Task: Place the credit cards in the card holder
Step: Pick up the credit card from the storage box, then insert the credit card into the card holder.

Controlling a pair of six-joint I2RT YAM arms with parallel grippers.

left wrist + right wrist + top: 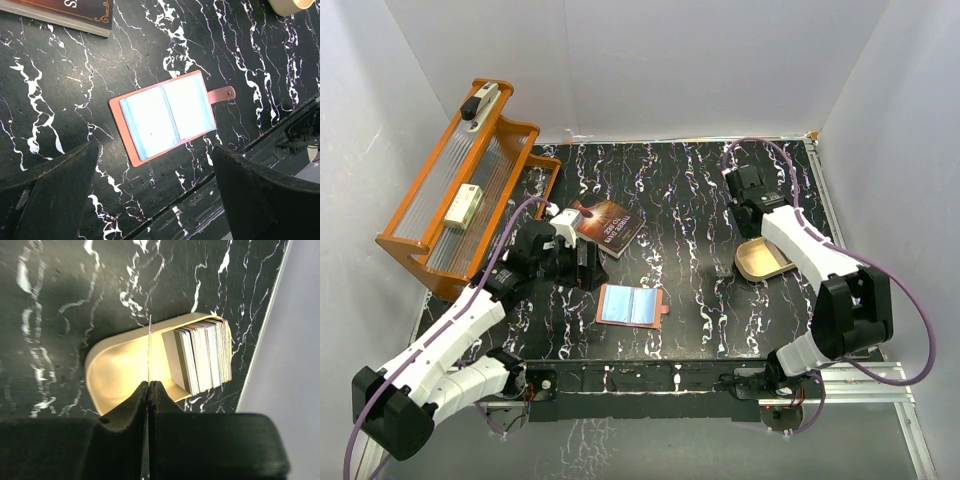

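Pinching: right fingers (125, 412) closed on one credit card (149, 347), edge-on over tin (115, 365)
Stack: other credit cards (205, 357) upright inside tin
Left fingers (55, 195): spread wide above card holder (165, 117)
Card holder: open flat, near-centre surface (75, 75)

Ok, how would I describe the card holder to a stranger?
On the black marbled table, look near the middle of the front edge. The card holder lies open there: reddish-brown cover, clear pockets, a snap tab, unlike the closed dark book behind it.

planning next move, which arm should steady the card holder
Left. The left gripper hangs open beside the card holder; the right gripper is shut on a credit card by the tin.
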